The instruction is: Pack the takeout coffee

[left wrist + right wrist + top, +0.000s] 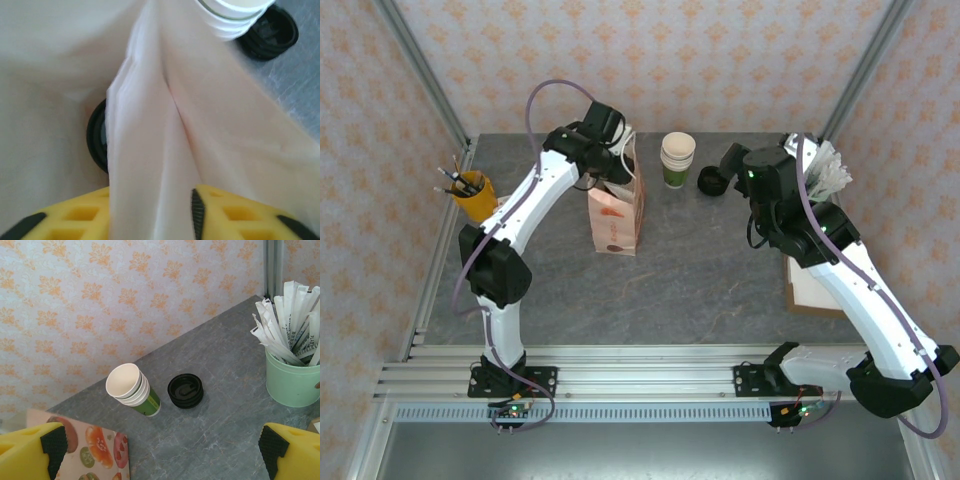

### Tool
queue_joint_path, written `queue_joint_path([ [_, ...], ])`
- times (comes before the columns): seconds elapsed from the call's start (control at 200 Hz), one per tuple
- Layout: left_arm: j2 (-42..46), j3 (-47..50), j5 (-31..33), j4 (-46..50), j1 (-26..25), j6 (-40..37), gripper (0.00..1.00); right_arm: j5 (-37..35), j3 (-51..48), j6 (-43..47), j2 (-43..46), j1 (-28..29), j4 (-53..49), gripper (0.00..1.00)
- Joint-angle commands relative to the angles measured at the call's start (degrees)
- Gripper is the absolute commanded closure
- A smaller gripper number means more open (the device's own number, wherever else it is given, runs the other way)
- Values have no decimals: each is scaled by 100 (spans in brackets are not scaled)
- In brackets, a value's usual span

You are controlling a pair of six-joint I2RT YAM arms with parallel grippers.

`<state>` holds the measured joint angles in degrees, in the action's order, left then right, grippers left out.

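The takeout coffee shows as a round black lid (97, 135) down inside the white-lined paper bag (225, 125), partly hidden behind folded white napkins. From above, the fruit-printed bag (615, 222) stands upright mid-table, and my left gripper (620, 165) sits at its mouth. Close up, my left gripper (150, 215) has its jaws apart, with the folded white napkins lying between the yellow fingers (235, 215). My right gripper (732, 160) hovers open at the back right; its fingers (40, 450) are spread wide with nothing between them.
A stack of lidless green cups (677, 158) and a stack of black lids (711, 181) stand to the right of the bag. A mint cup of white wrapped sticks (292, 377) is at the far right. A yellow cup of pens (475, 195) is at the left. A brown board (810, 290) lies under the right arm.
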<state>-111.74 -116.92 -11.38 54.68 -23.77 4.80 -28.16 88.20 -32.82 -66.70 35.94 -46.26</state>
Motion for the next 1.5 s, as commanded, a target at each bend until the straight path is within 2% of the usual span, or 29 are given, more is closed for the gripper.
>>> queue_joint_path([
  [0.0, 402, -272, 305, 100, -23, 172, 50, -145, -36, -52, 19, -32, -65, 0],
  [0.16, 487, -949, 362, 597, -18, 322, 36, -198, -65, -29, 21, -34, 6, 0],
  [0.275, 909, -938, 378, 587, -15, 450, 28, -370, -125, 63, 16, -48, 98, 0],
  [0.345, 1331, -645, 560, 406, 38, 516, 21, -457, -252, 47, 62, -185, 136, 0],
  [0.435, 2014, 4, 471, -67, 213, 621, 15, -285, -645, -25, 263, -625, 307, 0],
  [0.51, 2620, 753, 562, -643, 367, 637, 11, -106, -1135, 317, 476, -977, 702, 0],
  [0.626, 3585, 2223, 1465, -1573, 618, 585, 1, 33, -2032, 1485, 689, -1353, 1320, 0],
  [0.706, 4156, 3213, 2190, -2084, 884, 622, 0, 345, -2682, 1985, 689, -1714, 1442, 0],
  [0.876, 4927, 4788, 3959, -2621, 1305, 548, 0, 433, -3644, 1940, 653, -2097, 1671, 0],
  [0.976, 5185, 5689, 4629, -2906, 1604, 631, 0, 381, -4153, 2039, 741, -2125, 2147, 0],
  [1.116, 5356, 6715, 4577, -3213, 2268, 1024, 0, 279, -4719, 2335, 740, -2328, 2719, 0],
  [1.171, 5311, 7108, 4463, -3582, 2452, 942, 0, 356, -4950, 2496, 722, -2463, 3016, 0],
  [1.266, 5099, 7679, 3999, -4339, 2570, 468, 0, 682, -5315, 2666, 669, -2745, 3496, 0],
  [1.341, 4867, 7889, 3711, -4645, 2676, 462, 0, 965, -5498, 2685, 595, -2940, 3756, 0],
  [1.426, 4651, 8218, 2988, -5275, 2873, 593, 0, 1276, -5660, 2765, 469, -3087, 4027, 0],
  [1.496, 4481, 8578, 2412, -6193, 2939, 564, 0, 1460, -5777, 2857, 321, -3127, 4379, 0],
])
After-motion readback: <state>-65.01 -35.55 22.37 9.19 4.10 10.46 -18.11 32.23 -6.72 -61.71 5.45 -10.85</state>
